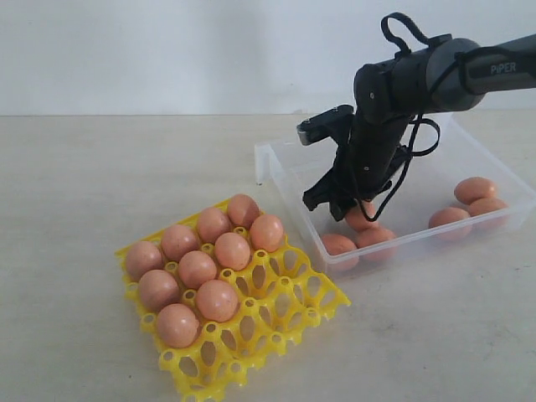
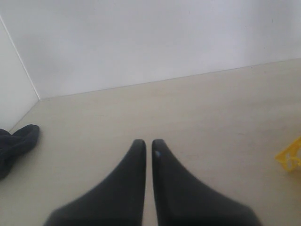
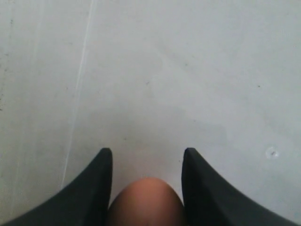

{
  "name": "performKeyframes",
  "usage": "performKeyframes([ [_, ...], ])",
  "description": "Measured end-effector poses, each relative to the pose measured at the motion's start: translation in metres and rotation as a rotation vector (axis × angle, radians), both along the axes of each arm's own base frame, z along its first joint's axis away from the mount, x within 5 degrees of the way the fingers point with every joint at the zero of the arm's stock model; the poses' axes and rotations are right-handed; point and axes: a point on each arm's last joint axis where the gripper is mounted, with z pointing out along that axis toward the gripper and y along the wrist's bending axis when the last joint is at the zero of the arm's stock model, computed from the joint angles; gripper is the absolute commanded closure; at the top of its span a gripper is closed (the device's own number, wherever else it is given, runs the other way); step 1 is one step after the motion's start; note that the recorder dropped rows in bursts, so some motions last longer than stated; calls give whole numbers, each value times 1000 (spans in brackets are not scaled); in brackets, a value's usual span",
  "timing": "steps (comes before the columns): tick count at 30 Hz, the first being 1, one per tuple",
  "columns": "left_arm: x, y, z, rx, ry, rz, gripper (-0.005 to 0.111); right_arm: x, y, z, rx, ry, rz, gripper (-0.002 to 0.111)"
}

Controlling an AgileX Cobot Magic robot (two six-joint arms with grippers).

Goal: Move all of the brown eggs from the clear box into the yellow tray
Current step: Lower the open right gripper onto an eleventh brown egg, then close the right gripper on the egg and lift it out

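Orange-brown and smooth, the brown egg (image 3: 146,202) sits between the fingers of the right gripper (image 3: 146,151), its flanks meeting both of them, so I judge the gripper clenched on it. The shell is light, rigid, brittle and slippery. It wants only gentle pressure across its widest girth, never at the narrow ends where it could squirt free.

In the exterior view this egg hangs low inside the clear box (image 1: 285,180), with the other loose eggs (image 1: 475,189) lying from 3 to 7 o'clock of it. The yellow tray (image 1: 276,310) lies on the tabletop (image 1: 84,184) at 8 o'clock of the box, its free cups along the 4 o'clock side. The left gripper (image 2: 146,143) is clenched on nothing, away from the eggs.
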Motion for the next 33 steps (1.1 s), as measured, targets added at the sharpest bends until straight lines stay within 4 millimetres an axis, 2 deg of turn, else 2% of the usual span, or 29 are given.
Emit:
performKeyframes([
  [1,0,0,0,0,0,0,103,-1,0,0,-3,9,0,85],
  [2,0,0,0,0,0,0,103,-2,-1,-1,-8,28,-1,79],
  [3,0,0,0,0,0,0,103,-3,-1,-1,-9,33,-1,65],
  [5,0,0,0,0,0,0,103,-3,-1,-1,-17,38,1,55],
  [12,0,0,0,0,0,0,103,-13,-7,-2,-79,144,-6,55],
  [13,0,0,0,0,0,0,103,-13,-7,-2,-79,149,-13,59],
  [14,0,0,0,0,0,0,103,-14,-7,-2,-78,150,-18,67],
  [15,0,0,0,0,0,0,103,-14,-7,-2,-78,150,-20,80],
  [16,0,0,0,0,0,0,103,-14,-7,-2,-78,150,-20,99],
  [17,0,0,0,0,0,0,103,-14,-7,-2,-78,150,-20,109],
  [33,0,0,0,0,0,0,103,-9,-6,3,-52,86,-44,109],
])
